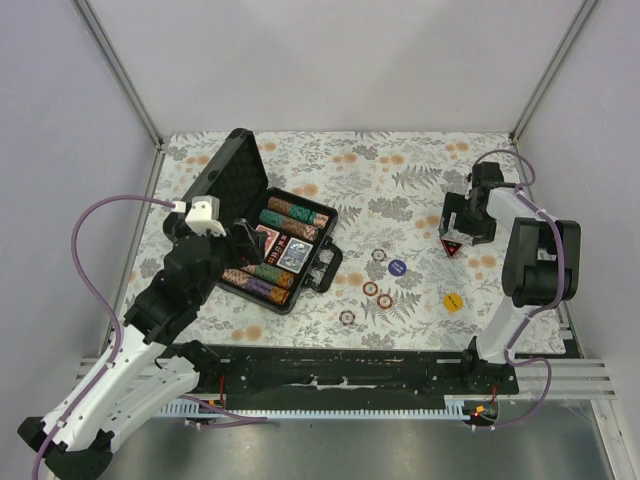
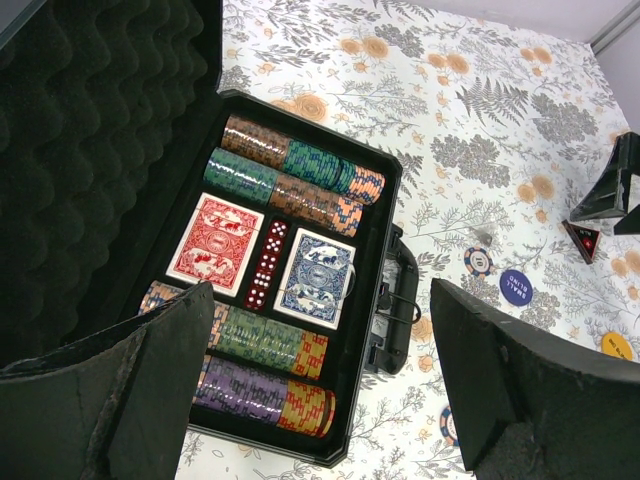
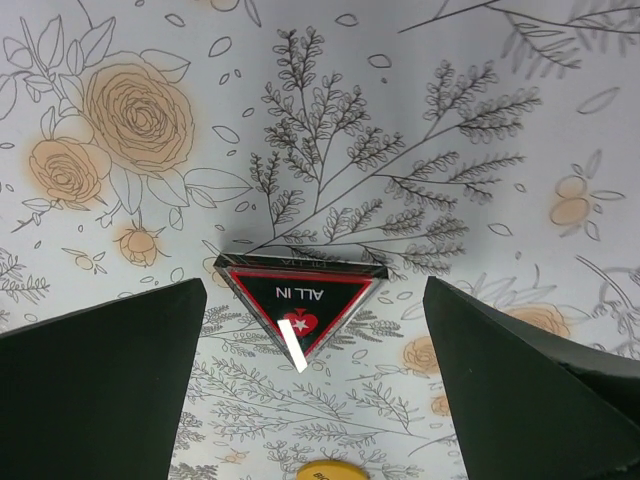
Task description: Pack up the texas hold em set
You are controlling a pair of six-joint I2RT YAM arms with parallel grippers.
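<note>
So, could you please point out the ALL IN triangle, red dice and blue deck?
ALL IN triangle [image 3: 300,300]: right wrist view, its black face.
red dice [image 2: 266,265]: left wrist view, middle of row.
blue deck [image 2: 316,278]: left wrist view, top card's centre.

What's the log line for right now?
left hand: open, above open case | right hand: open, above ALL IN triangle | loose chips: outside case

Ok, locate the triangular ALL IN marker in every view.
Top external: ALL IN marker right of centre, mid-height.
Left wrist: at the far right edge, mid-height.
Right wrist: centre, text upside down.
Shared landmark: the yellow round button near it, in all three views.
</note>
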